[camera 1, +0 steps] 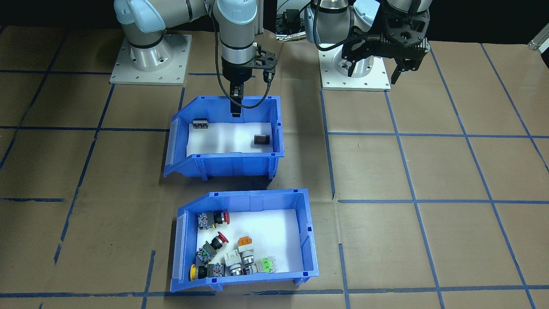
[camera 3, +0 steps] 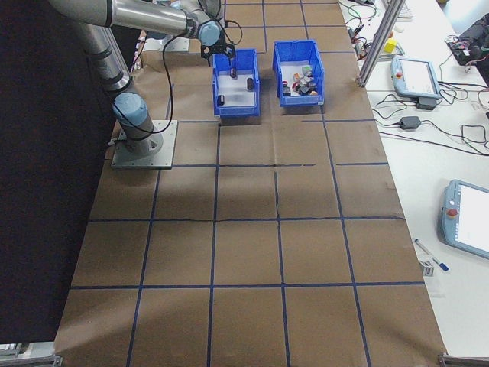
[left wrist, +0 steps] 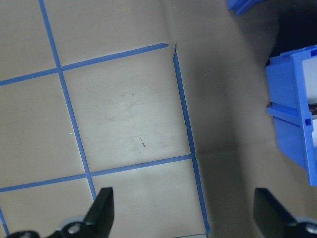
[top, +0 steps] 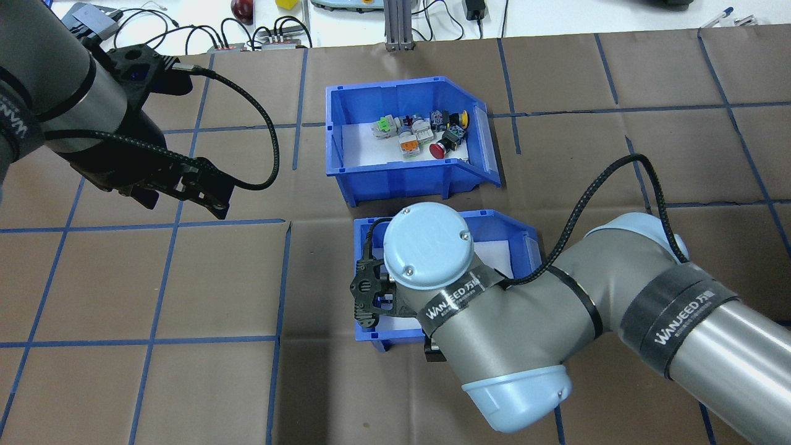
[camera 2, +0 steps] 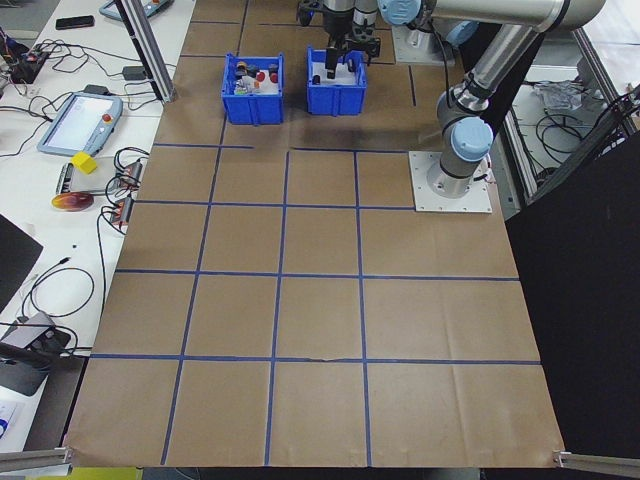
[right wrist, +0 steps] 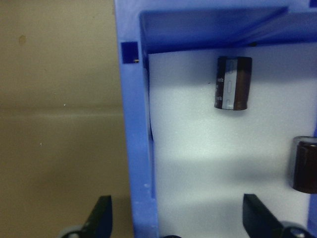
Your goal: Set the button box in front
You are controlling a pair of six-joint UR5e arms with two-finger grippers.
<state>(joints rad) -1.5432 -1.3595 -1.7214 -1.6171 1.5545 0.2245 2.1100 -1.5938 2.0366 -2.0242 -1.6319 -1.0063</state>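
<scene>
The button box [camera 1: 246, 201] is a blue bin with red, yellow, green and orange switches on white foam. It stands on the side of the table far from the robot, also seen in the overhead view as the button box [top: 395, 93]. Between it and the robot stands a second blue bin [camera 1: 231, 165] holding dark cylinders [right wrist: 233, 82]. My right gripper [right wrist: 176, 208] is open and straddles that second bin's wall [right wrist: 136, 148] on the robot's side; it touches none of the cylinders. My left gripper [left wrist: 183, 198] hangs open over bare brown paper, well apart from both bins.
Blue tape lines grid the brown paper table [camera 1: 429, 171]. The arms' base plates [camera 1: 150, 60] sit at the robot's edge. A bench with cables and a teach pendant [camera 2: 80, 120] runs past the far edge, with an aluminium post [top: 395, 25] behind the button box.
</scene>
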